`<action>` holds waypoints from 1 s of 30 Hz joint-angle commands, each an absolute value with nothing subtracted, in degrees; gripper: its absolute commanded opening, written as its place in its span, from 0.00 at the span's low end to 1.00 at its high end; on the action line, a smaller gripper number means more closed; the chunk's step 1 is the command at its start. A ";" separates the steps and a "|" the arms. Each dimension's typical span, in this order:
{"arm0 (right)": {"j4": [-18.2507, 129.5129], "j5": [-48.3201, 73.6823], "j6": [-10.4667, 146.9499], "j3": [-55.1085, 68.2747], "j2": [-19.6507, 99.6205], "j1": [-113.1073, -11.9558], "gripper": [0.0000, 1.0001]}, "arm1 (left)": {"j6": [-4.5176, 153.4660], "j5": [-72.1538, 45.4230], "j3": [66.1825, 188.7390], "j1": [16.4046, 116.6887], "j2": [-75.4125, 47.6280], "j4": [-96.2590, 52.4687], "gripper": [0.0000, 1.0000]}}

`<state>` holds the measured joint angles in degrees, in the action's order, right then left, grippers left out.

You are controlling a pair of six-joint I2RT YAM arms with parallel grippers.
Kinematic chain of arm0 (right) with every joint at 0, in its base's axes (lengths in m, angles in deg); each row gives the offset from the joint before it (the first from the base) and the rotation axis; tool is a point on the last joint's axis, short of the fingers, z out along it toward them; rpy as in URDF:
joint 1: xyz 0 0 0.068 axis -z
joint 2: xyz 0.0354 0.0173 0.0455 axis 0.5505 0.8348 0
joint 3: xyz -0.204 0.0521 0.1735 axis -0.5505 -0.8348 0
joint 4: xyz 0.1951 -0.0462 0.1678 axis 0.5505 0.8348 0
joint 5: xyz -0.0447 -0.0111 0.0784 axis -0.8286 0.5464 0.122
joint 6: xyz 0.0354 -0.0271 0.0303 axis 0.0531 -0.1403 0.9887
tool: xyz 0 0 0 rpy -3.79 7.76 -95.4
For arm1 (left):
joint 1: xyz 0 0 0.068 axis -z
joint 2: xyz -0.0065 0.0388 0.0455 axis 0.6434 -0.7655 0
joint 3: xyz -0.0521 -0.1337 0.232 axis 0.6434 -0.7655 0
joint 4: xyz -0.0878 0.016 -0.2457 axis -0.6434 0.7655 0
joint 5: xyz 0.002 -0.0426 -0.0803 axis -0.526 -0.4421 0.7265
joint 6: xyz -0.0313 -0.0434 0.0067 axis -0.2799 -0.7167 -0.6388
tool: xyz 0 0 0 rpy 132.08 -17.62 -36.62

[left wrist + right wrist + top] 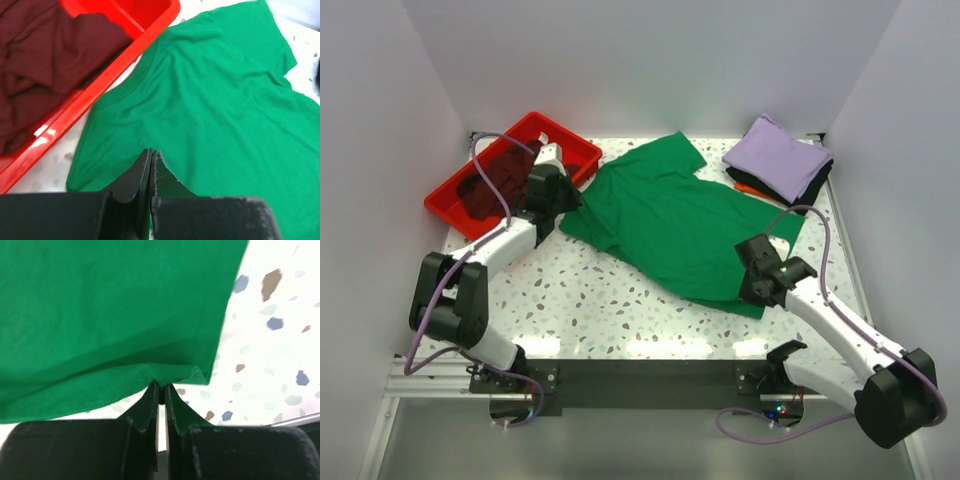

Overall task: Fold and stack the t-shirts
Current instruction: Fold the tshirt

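A bright green t-shirt lies spread diagonally across the speckled table. My left gripper is at its left sleeve, beside the tray. In the left wrist view its jaws are shut, with the tips well above the table. My right gripper is at the shirt's near right hem. The right wrist view shows it shut on a bunched fold of that hem, lifted off the table. A dark maroon t-shirt lies crumpled in the tray.
The red plastic tray stands at the back left, touching the green shirt's collar side. At the back right is a folded stack: lavender shirt on top, black under it, an orange edge showing. White walls enclose the table.
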<state>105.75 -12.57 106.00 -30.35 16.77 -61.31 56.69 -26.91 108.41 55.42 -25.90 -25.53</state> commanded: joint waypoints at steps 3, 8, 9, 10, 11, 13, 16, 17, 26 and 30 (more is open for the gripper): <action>101.71 -14.74 100.28 -28.09 18.23 -55.12 0.00 | 57.75 -22.60 115.31 54.64 -30.76 -31.92 0.00; 100.83 -16.31 99.40 -27.57 18.32 -51.26 0.00 | 57.40 -21.98 118.74 53.93 -34.37 -32.80 0.00; 100.04 -16.14 98.87 -27.57 18.32 -50.64 0.00 | 57.49 -21.89 119.18 53.85 -34.81 -33.06 0.00; 99.60 -15.88 98.78 -27.65 18.41 -50.02 0.00 | 57.58 -21.89 119.62 53.67 -35.51 -33.50 0.00; 99.34 -15.88 98.52 -27.83 18.67 -49.06 0.00 | 57.49 -20.15 120.50 53.58 -35.95 -33.85 0.00; 98.63 -15.88 97.91 -28.01 19.54 -48.09 0.00 | 57.84 -19.00 121.55 53.49 -37.44 -34.29 0.00; 97.67 -15.70 97.46 -28.36 20.34 -46.33 0.00 | 58.54 -16.45 123.67 53.49 -39.55 -34.99 0.00; 97.49 -15.96 97.46 -28.36 20.34 -45.63 0.00 | 58.81 -15.66 124.71 53.49 -40.08 -34.91 0.00; 96.87 -16.58 97.29 -28.71 18.93 -42.02 0.00 | 61.00 -14.24 130.78 53.49 -45.88 -34.47 0.00; 96.43 -16.49 96.94 -28.53 19.55 -41.32 0.00 | 61.01 -14.59 132.81 53.49 -47.91 -33.59 0.00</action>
